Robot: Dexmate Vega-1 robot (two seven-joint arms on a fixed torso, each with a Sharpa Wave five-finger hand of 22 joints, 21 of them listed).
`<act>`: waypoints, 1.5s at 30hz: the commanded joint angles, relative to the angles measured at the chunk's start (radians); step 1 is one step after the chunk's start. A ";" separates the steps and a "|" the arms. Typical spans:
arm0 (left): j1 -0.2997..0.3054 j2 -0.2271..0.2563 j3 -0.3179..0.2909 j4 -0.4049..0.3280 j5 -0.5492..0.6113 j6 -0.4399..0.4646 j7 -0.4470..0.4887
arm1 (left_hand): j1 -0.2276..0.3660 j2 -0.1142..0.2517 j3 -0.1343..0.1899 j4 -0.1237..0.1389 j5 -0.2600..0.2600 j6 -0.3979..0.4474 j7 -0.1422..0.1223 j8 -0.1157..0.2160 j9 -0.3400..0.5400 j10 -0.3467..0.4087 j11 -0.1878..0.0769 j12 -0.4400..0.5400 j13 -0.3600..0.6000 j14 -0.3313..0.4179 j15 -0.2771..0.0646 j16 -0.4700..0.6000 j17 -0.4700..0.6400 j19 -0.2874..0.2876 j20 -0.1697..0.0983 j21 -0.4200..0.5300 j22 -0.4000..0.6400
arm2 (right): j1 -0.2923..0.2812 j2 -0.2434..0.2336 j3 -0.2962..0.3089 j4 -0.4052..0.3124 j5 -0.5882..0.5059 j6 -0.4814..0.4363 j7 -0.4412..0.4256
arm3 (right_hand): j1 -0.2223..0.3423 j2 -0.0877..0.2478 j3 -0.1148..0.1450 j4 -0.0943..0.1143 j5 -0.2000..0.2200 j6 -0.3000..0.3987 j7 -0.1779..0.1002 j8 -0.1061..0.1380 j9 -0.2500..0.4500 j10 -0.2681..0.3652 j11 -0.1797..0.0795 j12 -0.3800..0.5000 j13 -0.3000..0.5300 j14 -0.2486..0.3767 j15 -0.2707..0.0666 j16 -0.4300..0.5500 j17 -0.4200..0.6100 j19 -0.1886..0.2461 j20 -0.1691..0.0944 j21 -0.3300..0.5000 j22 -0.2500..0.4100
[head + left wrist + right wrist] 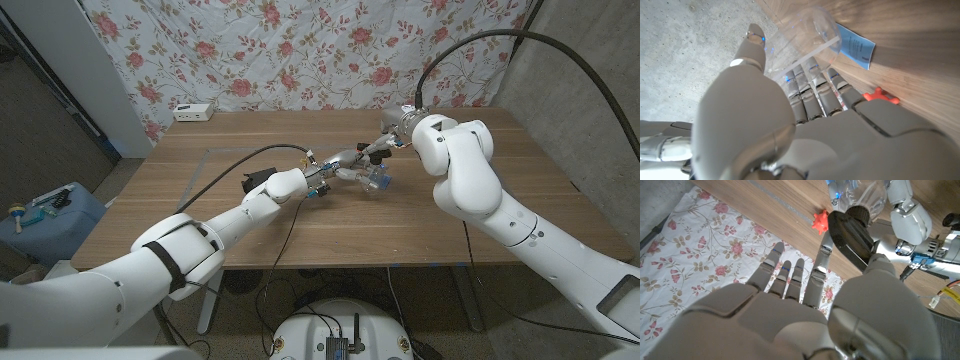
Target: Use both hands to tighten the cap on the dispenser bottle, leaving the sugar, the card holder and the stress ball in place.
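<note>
The left hand [790,115] grips the clear dispenser bottle [805,40] above the bench [200,200], while the right hand [805,305] is part open around its black cap [852,232].

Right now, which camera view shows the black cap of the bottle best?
The right wrist view: the black cap is large and sharp there, on the clear bottle, beside the right hand. The head view shows the bottle small between both hands, cap hard to tell. The left wrist view shows the bottle's clear body held by the left hand.
</note>
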 commanded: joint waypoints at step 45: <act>0.011 -0.002 0.001 -0.007 -0.005 0.016 0.004 | -0.051 0.110 0.077 0.060 0.004 0.075 -0.018 0.006 0.005 0.007 0.002 0.004 0.004 0.009 -0.068 0.005 0.000 0.002 -0.070 0.000 0.003 | -0.207 0.343 0.106 0.125 -0.335 0.058 -0.110 | 0.171 0.113 0.081 -0.085 -0.061 0.290 -0.093 0.092 0.004 0.208 -0.040 -0.004 -0.008 0.182 -0.064 -0.011 -0.016 0.085 -0.020 -0.004 0.006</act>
